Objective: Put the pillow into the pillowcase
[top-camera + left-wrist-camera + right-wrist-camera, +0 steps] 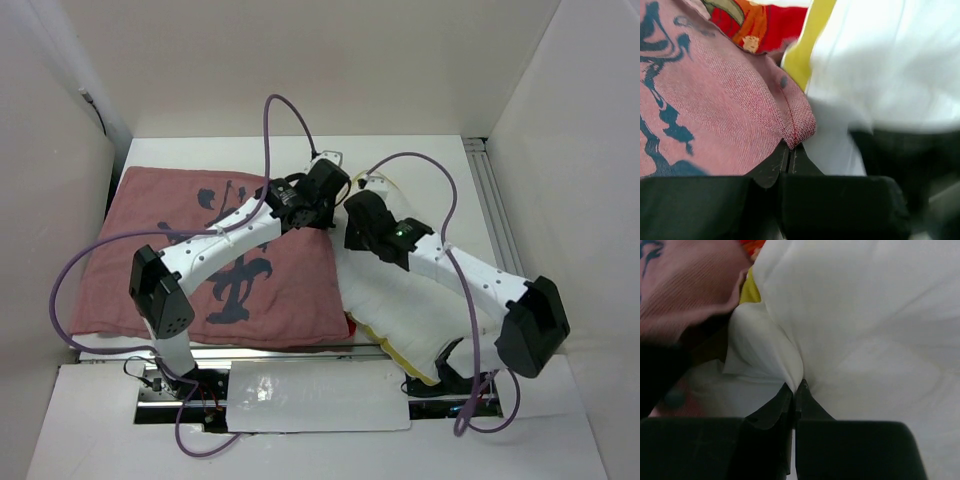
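The pillowcase [150, 260] lies on the left of the table, pink face with dark calligraphy up. Its red printed face [765, 25] shows at the open edge in the left wrist view. The white pillow [420, 310] with yellow piping [395, 352] lies on the right, its left side at the pillowcase's right edge. My left gripper [335, 185] is shut on the pillowcase's hem [795, 125] at its far right corner. My right gripper [352, 225] is shut on a fold of the pillow's white cloth [790, 365], just right of the left one.
White walls stand close on the left, back and right. A metal rail [495, 200] runs along the table's right side. A white sheet [310, 395] lies over the near edge between the arm bases. Purple cables loop above both arms.
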Robot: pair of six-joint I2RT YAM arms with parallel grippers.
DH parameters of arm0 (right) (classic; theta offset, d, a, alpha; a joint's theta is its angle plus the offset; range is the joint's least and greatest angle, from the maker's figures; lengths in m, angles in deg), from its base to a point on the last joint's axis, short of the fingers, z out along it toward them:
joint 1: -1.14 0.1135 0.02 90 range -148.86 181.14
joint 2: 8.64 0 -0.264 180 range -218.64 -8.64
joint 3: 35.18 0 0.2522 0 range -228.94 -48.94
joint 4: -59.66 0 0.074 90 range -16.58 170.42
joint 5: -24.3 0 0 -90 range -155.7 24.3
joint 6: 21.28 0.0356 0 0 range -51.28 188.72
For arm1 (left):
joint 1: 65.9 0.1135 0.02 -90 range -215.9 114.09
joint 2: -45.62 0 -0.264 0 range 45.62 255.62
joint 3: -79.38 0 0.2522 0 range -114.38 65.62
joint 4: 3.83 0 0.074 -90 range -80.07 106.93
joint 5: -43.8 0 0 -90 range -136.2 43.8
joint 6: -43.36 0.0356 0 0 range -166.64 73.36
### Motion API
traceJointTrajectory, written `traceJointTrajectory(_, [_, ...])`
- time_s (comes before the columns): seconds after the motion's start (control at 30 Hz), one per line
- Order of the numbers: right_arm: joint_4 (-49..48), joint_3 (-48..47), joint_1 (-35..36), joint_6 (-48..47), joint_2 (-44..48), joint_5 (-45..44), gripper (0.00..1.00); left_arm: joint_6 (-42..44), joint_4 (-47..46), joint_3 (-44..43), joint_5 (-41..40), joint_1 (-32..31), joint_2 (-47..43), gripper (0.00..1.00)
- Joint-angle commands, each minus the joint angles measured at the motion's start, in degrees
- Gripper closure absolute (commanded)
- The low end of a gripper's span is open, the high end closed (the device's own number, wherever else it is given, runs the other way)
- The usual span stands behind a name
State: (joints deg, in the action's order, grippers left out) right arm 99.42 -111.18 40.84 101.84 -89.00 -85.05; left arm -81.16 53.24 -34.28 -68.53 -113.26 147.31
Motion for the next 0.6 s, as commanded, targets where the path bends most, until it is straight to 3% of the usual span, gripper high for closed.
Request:
traceJointTrajectory(0.0, [16.25, 1.42, 3.79, 1.40, 5.11, 1.44, 1.00, -0.01, 0.72, -3.81, -0.88, 1.21, 0.44, 1.00])
traceJointTrajectory(0.13, [18.12, 2.90, 6.96, 3.00, 6.79, 2.91, 1.00, -1.33, 0.72, -3.81, -1.57, 1.74, 0.44, 1.00])
traceJointTrajectory(0.23, [14.09, 4.32, 9.60, 0.80, 6.79, 8.44, 1.00, -1.95, 1.25, -3.29, -2.11, 1.74, -0.18, 1.00])
traceJointTrajectory(0.57, [-2.43, 10.65, 11.10, -7.81, -6.03, 18.29, 0.98, -3.62, 1.25, -1.62, -2.11, 1.74, -2.37, 1.00])
